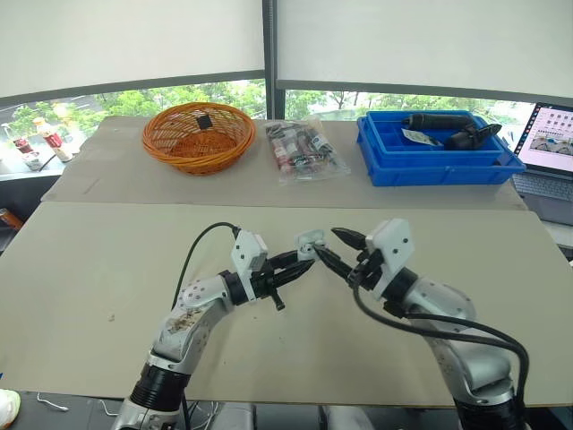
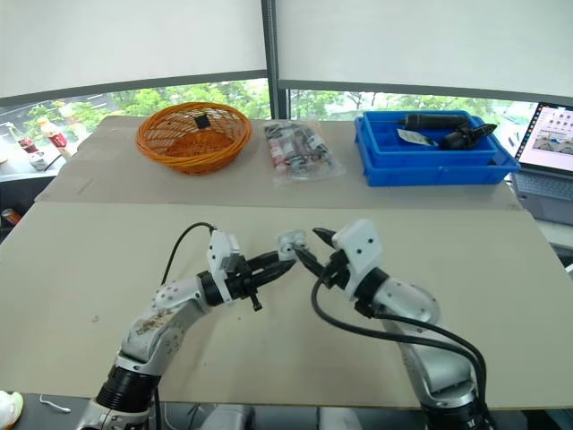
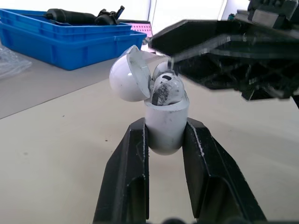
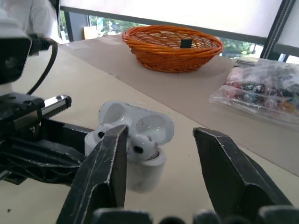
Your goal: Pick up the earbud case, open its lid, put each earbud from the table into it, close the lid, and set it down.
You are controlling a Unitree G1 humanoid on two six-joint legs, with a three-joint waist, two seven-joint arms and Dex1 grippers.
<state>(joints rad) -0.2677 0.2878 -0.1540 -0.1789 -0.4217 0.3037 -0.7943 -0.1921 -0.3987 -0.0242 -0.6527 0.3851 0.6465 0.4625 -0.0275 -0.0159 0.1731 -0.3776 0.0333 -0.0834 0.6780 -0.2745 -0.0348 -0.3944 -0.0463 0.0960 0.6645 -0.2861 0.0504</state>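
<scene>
- Left gripper [image 1: 300,262] is clamping the small white glossy earbud case [image 3: 166,126] by its lower body, one black finger [image 3: 128,168] pressing on each side. The jaws are standing narrow, no wider than the case.
- The case is being held off the beige table top [image 1: 107,260], in the air between the two arms and over the near panel of the table.
- Its rounded hinged lid [image 3: 128,79] is standing open, tipped back to one side.
- A white earbud [image 3: 166,88] with a dark grille is sitting in the mouth of the case and sticking up above the rim. The right wrist view is showing a second white rounded piece beside it, partly hidden by a finger. I cannot tell what that piece is.
- Right gripper [image 1: 327,242] is hanging just at the open top of the case with its jaws spread wide and nothing between them. One fingertip is reaching over the earbud. Whether it is touching cannot be told.
- At the far side of the table:
  - An orange woven wicker basket [image 1: 197,134] is standing with a small black block [image 1: 204,121] inside.
  - Just beside the basket, a clear plastic bag of small packets [image 1: 304,150] is lying flat.
  - To the robot's right of the bag, a blue plastic bin [image 1: 434,166] is holding a black tool [image 1: 439,121].
  - An open laptop [image 1: 551,143] is sitting at the far right edge.
</scene>
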